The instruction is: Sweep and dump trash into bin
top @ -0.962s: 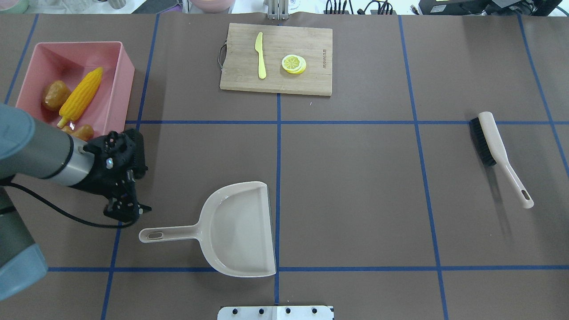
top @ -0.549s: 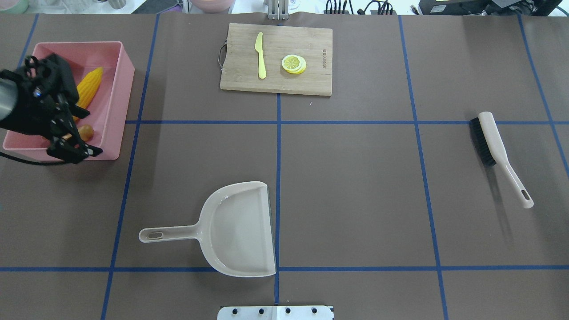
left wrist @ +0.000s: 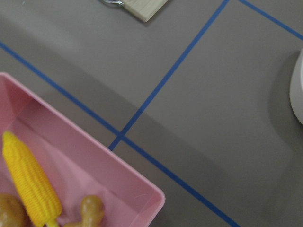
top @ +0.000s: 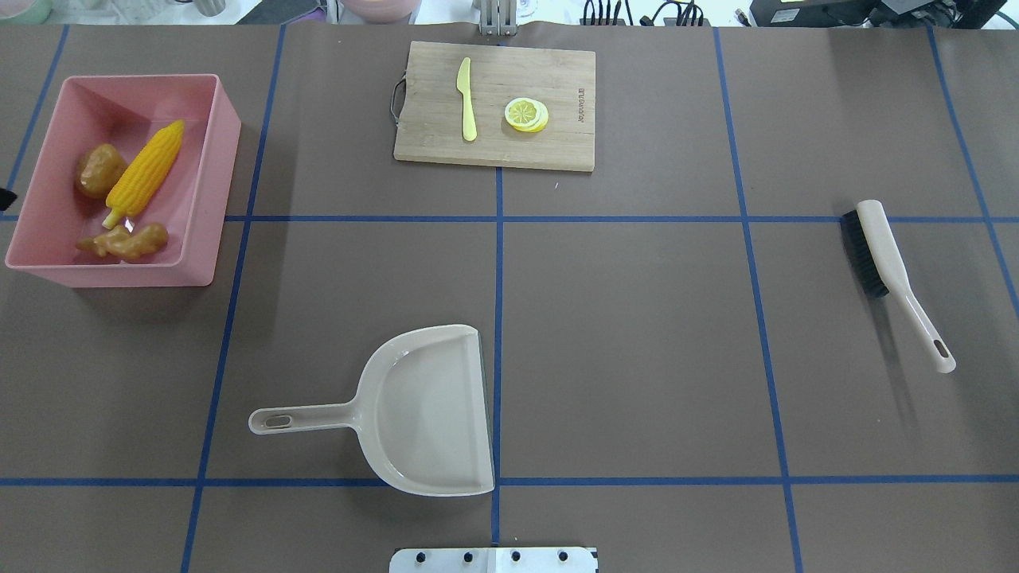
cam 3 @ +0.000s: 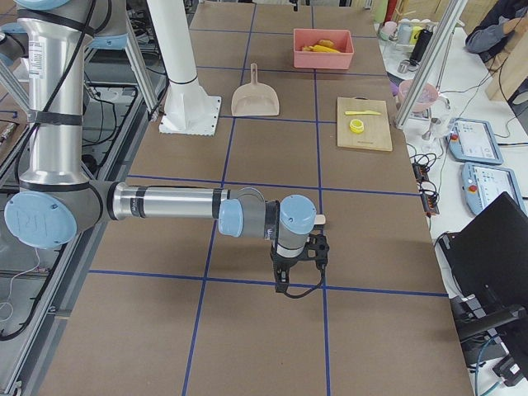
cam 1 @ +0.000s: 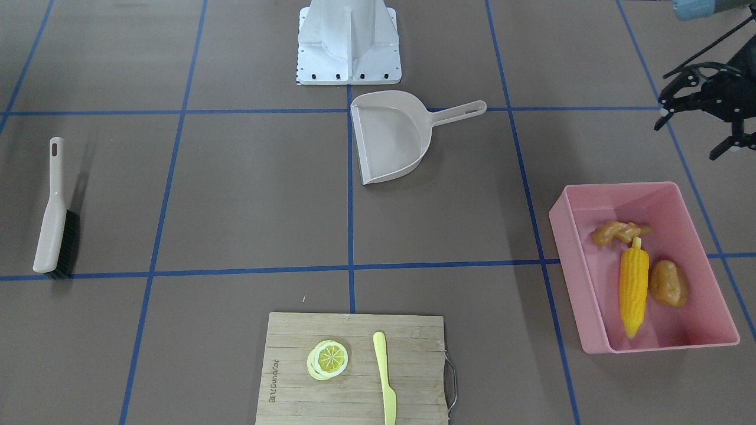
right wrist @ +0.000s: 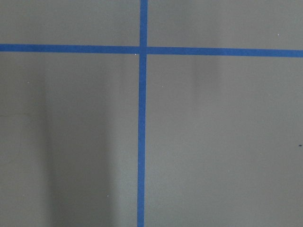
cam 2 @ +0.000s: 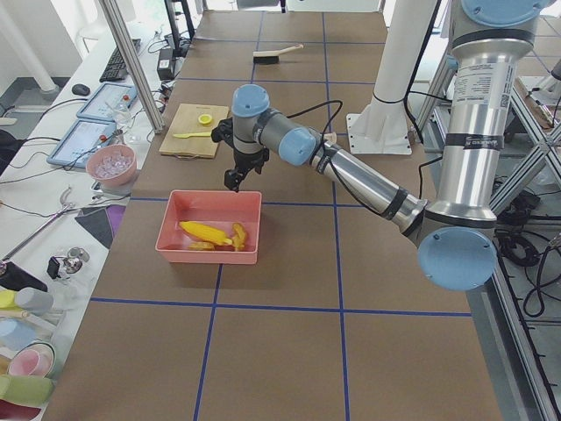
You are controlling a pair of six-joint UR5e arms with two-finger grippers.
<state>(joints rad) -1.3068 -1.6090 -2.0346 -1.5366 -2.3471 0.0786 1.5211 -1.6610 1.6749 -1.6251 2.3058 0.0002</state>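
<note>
The yellow corn cob (top: pixel 145 171), the brown potato (top: pixel 99 169) and the tan ginger root (top: pixel 127 241) lie inside the pink bin (top: pixel 219 151) at the table's far left. They also show in the front-facing view: corn (cam 1: pixel 633 289), potato (cam 1: pixel 668 283), ginger (cam 1: pixel 617 232). My left gripper (cam 1: pixel 685 140) hangs open and empty above the table beside the bin's near end. In the overhead view it is almost entirely off the left edge. My right gripper (cam 3: pixel 290 285) shows only in the right side view, low over the bare table; it is open.
The beige dustpan (top: pixel 430 414) lies empty near the table's middle front, handle pointing left. A beige brush (top: pixel 888 259) with black bristles lies at the right. A wooden cutting board (top: pixel 557 79) at the back holds a yellow knife (top: pixel 466 99) and lemon slices (top: pixel 526 114).
My left arm has swung from beside the dustpan handle, across the bin, and out past the overhead view's left edge. The bin's contents are now uncovered. Nothing else moved.
</note>
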